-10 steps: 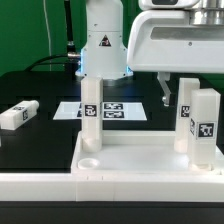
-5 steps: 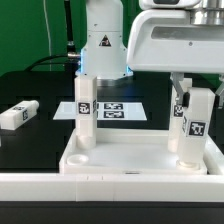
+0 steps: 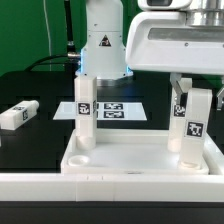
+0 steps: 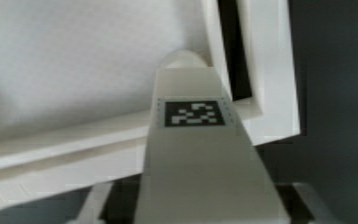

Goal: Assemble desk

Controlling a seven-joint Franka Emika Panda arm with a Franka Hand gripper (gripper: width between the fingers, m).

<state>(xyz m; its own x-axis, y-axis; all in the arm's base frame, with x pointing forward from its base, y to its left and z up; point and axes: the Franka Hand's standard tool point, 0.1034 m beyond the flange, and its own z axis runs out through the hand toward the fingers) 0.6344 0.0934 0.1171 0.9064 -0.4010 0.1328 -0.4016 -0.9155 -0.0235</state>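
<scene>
Closed with the fingers on the upper part of one white leg, held upright. In the exterior view, only one dark finger clear to see, on the exterior view's left of the leg; the other not possible to make out. In the wrist view, looking down along the same leg, with its square tag readable as a tag, but the fingers only as grey blur at both sides of it. Lower end of this leg at the desk top, on the exterior view's right; standing in the round socket at the near corner, as seen in the exterior view. Only a part of the desk top and its rim in the wrist view, cut off at the edges. Shown by the exterior view alone: a second leg upright at the left side of the desk top, a third leg lying on the black worktop well apart at the exterior view's left, the marker board flat behind the desk top, and the arm, cut off above.
</scene>
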